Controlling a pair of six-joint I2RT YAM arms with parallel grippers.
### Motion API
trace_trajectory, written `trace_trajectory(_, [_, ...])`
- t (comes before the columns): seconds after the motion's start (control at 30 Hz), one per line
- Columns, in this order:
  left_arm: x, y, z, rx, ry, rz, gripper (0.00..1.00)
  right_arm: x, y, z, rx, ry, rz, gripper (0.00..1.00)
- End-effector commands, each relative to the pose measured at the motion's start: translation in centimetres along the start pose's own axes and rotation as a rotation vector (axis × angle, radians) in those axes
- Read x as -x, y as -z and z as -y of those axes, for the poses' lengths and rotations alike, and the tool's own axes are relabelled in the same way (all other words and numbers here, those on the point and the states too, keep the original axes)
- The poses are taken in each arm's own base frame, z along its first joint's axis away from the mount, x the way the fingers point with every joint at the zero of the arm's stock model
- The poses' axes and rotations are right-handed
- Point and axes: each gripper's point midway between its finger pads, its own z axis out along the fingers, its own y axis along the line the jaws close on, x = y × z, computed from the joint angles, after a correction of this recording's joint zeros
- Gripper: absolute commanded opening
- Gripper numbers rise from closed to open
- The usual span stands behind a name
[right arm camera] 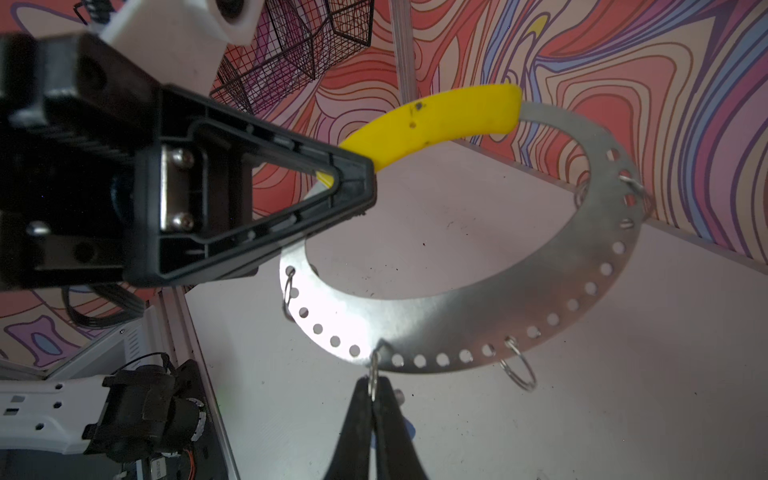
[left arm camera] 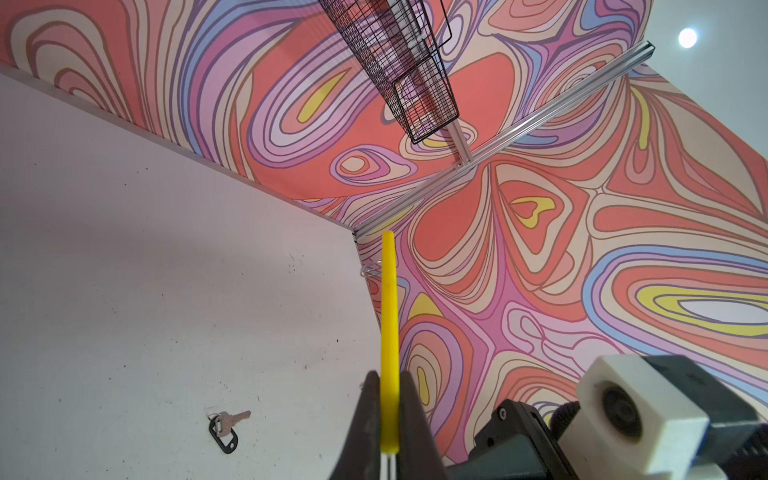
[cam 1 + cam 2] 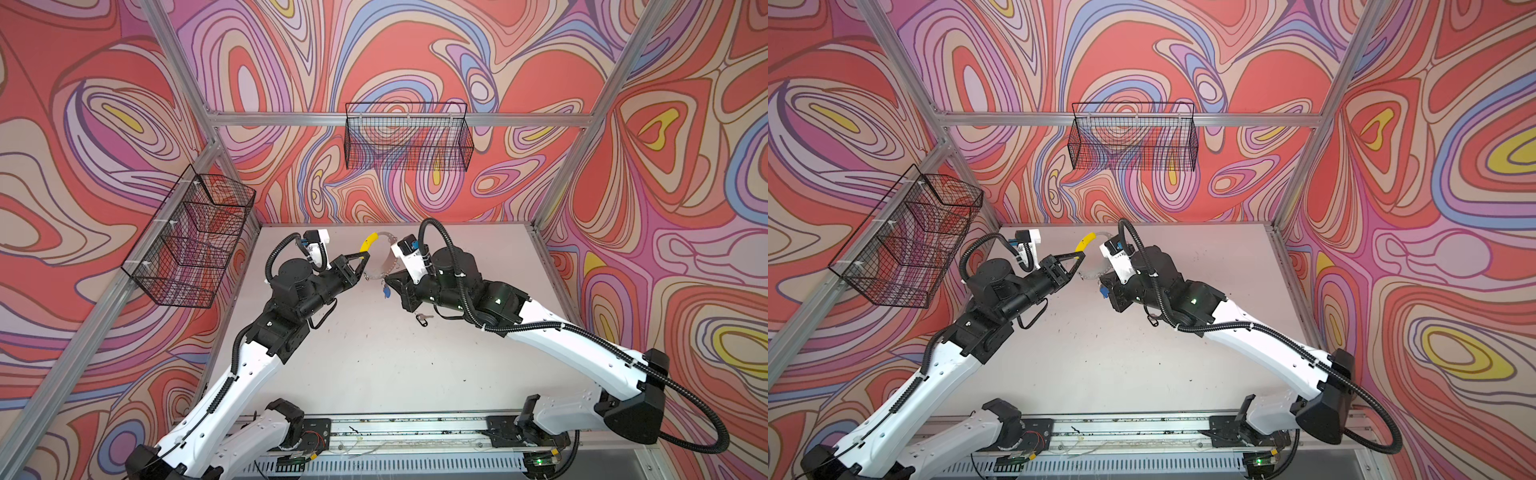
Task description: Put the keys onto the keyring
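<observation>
**A:** Dead centre in both top views, the keyring (image 3: 389,267) is up off the table (image 3: 374,365), held between the two arms.

**B:** The left gripper (image 1: 368,183) is clamped on the yellow sleeve (image 1: 432,124). Its own wrist view shows a finger on each side of the sleeve.

**A:** And the right gripper (image 1: 374,386) is clenched too, tips squeezed onto a small wire loop (image 1: 372,368) at the ring's perforated rim.

**B:** The blue-tag key (image 3: 387,292) dangles just beneath that grip. I can't tell whether the pinched loop passes through a hole.

**A:** The black-tag key (image 3: 422,318) lies flat on the table, lower right of centre, apart from the ring and close under the right arm's wrist.
</observation>
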Motion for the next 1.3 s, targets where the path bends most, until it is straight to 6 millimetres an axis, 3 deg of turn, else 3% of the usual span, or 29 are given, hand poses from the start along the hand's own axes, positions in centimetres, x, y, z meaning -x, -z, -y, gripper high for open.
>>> trace_trajectory(0.0, [-1.0, -0.1, -0.4, 0.028, -0.035, -0.063, 0.0, -0.6, -0.6, -0.2, -0.005, -0.041, -0.084, 0.0])
trace_trajectory(0.13, [-1.2, -0.2, -0.5, 0.027, -0.031, -0.076, 0.03, -2.3, -1.0, -0.6, 0.012, -0.096, -0.201, 0.0])
trace_trajectory(0.4, [-2.5, -0.5, -3.0, 0.069, 0.032, -0.146, 0.35, -3.6, -1.5, -1.5, 0.063, -0.233, -0.294, 0.0])
trace_trajectory(0.53, [-3.8, -0.3, -5.2, 0.097, 0.102, -0.191, 0.4, -4.4, -2.3, -1.0, 0.06, -0.308, -0.338, 0.0])
trace_trajectory(0.77, [-5.6, 1.1, -8.5, 0.16, 0.178, -0.256, 0.43, -6.6, -3.4, 1.7, 0.021, -0.477, -0.386, 0.0])
trace_trajectory(0.97, [-7.9, 2.2, -7.4, 0.095, 0.139, -0.392, 0.44, -7.6, -4.1, 3.4, -0.04, -0.573, -0.407, 0.0])
trace_trajectory(1.27, [-10.8, 5.1, -3.4, 0.016, -0.08, -0.535, 0.49, -9.9, -4.9, 5.9, -0.142, -0.698, -0.484, 0.0])
